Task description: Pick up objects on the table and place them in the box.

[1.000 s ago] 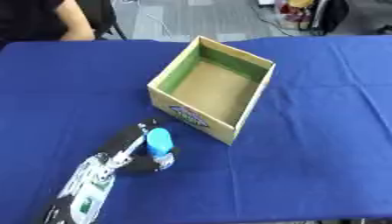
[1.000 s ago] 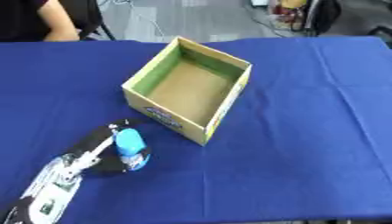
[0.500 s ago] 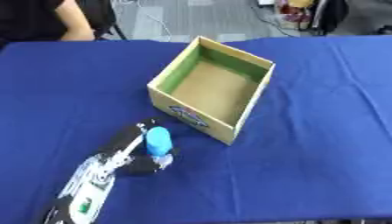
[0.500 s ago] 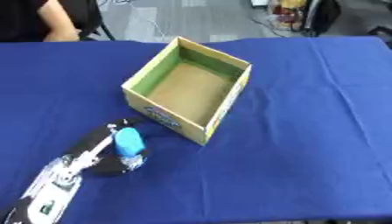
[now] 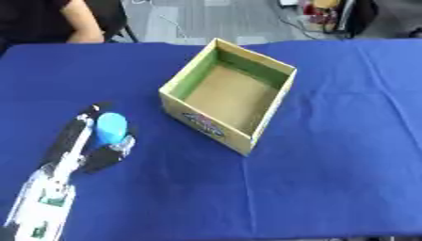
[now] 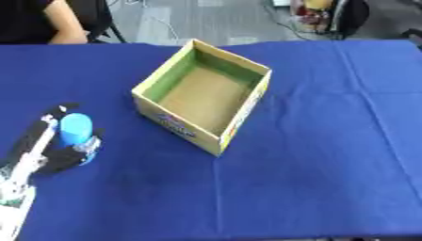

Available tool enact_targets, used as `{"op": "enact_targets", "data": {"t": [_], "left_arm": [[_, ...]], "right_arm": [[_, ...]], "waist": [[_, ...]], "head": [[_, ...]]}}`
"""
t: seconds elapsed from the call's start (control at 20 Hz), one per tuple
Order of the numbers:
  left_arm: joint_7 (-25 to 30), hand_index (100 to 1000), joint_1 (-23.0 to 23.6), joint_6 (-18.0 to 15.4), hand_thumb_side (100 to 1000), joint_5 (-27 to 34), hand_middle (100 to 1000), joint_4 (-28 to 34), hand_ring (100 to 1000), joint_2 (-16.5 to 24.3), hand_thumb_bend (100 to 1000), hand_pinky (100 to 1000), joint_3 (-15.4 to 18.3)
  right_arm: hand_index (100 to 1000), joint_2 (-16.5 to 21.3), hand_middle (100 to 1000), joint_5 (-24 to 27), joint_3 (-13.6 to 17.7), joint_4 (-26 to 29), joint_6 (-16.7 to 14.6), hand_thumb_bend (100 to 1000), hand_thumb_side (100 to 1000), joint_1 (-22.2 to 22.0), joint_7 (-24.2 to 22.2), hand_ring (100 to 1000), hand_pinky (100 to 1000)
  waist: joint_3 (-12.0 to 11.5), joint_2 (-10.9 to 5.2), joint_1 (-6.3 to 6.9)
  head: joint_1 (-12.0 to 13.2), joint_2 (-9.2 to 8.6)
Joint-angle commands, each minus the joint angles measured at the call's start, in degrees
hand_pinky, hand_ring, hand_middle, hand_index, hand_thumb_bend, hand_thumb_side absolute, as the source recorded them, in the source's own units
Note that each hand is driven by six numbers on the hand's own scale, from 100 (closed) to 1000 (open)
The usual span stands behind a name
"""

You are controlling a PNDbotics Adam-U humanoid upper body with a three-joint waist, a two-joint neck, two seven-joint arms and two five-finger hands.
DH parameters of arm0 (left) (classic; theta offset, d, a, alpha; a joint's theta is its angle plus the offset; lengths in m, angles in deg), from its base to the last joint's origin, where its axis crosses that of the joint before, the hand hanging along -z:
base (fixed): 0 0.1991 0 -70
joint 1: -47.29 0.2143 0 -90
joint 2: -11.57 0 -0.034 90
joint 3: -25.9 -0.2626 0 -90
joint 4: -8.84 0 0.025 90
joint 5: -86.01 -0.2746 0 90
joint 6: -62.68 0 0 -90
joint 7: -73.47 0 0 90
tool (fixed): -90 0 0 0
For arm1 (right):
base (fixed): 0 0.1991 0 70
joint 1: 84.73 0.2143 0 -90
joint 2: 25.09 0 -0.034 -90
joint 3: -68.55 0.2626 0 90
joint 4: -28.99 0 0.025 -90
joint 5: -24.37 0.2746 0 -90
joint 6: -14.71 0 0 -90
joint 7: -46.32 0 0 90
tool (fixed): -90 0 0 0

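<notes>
Left arm (image 5: 45, 197): silver-white forearm casing with small green and dark markings near the wrist end. Left hand (image 5: 78, 143): slender segments, pale silver along the top, black along the sides, black fingertips. Right arm not observed.

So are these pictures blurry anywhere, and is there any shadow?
Left eye view: soft all over, the print on the box unreadable, the left hand and blue object smeared. Right eye view: equally soft; even light, faint shadow on the blue cloth beside the box.
</notes>
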State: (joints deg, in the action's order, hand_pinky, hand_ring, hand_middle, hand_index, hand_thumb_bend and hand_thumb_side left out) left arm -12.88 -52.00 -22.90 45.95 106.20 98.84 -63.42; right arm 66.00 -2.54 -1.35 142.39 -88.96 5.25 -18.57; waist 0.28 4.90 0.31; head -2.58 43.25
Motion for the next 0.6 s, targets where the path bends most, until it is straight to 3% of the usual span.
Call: {"op": "enact_targets", "data": {"t": [0.05,0.3,0.6], "left_arm": [[-0.10,477,-1.82,0.77,569,1.05,889,1.95,812,1.87,100,875,0.87],[0.97,473,-8.32,0.38,574,3.26,883,0.44,809,3.02,100,871,-0.54],[3.36,472,-20.49,-0.67,584,6.24,884,-6.06,809,0.08,100,871,-4.20]], "right_arm": [[948,1.01,866,-0.18,0.54,1.19,0.19,100,856,0.28,0.01,739,833],[948,1.07,866,-0.14,0.41,1.19,0.22,100,856,0.05,-0.19,738,833],[948,1.07,866,-0.01,0.33,1.19,0.31,100,856,-0.21,-0.41,738,833]], "waist": [[0.01,-0.48,-0.05],[0.10,-0.64,0.14],[0.39,-0.89,0.11]], "head": [[-0.81,-0.84],[-0.90,-0.61],[-0.81,-0.53]]}}
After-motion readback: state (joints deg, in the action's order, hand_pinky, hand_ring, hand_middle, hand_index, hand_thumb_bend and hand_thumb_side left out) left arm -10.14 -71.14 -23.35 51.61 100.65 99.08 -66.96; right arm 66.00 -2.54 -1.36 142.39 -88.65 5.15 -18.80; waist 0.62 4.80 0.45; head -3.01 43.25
